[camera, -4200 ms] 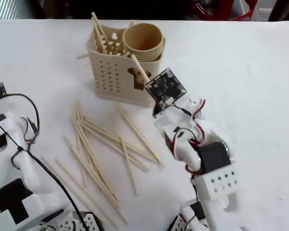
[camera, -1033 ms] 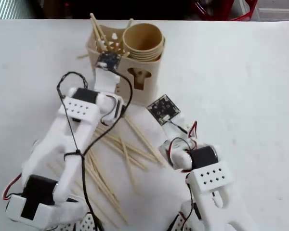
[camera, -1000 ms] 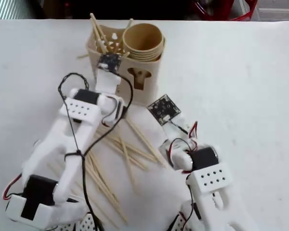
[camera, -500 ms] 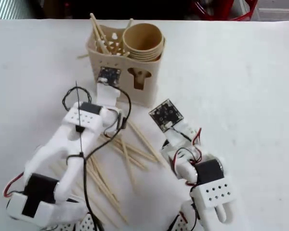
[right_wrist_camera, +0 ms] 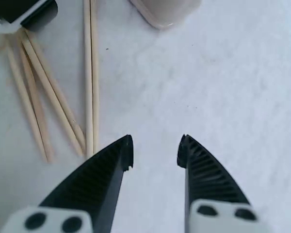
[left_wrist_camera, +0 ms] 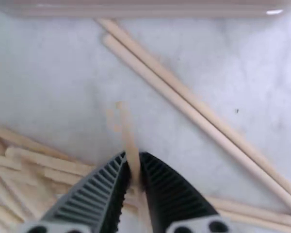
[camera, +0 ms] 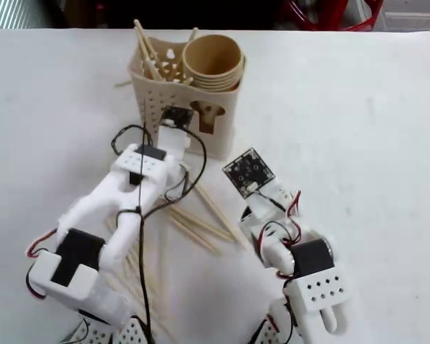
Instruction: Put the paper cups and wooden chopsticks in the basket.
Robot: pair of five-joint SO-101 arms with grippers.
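Note:
A cream perforated basket [camera: 158, 118] stands at the back middle of the table, holding a stack of paper cups [camera: 213, 61] and several wooden chopsticks [camera: 147, 51]. More chopsticks [camera: 201, 223] lie loose on the table in front of it. My left gripper [left_wrist_camera: 132, 166] is low over the table just in front of the basket, shut on one thin chopstick [left_wrist_camera: 126, 132]. Beside it lie two long chopsticks [left_wrist_camera: 194, 109]. My right gripper [right_wrist_camera: 155, 145] hovers open and empty near the basket's front right corner [right_wrist_camera: 166, 10], next to a pair of chopsticks [right_wrist_camera: 90, 73].
The left arm [camera: 122, 201] lies across the chopstick pile and hides part of it. The right arm [camera: 294, 251] stands to the right of the pile. White table [camera: 358, 129] stretches free to the right and far left of the basket.
The left arm has come in from the far left to in front of the basket, then moved slightly to the right. The right arm has pulled slightly back toward the table's near edge.

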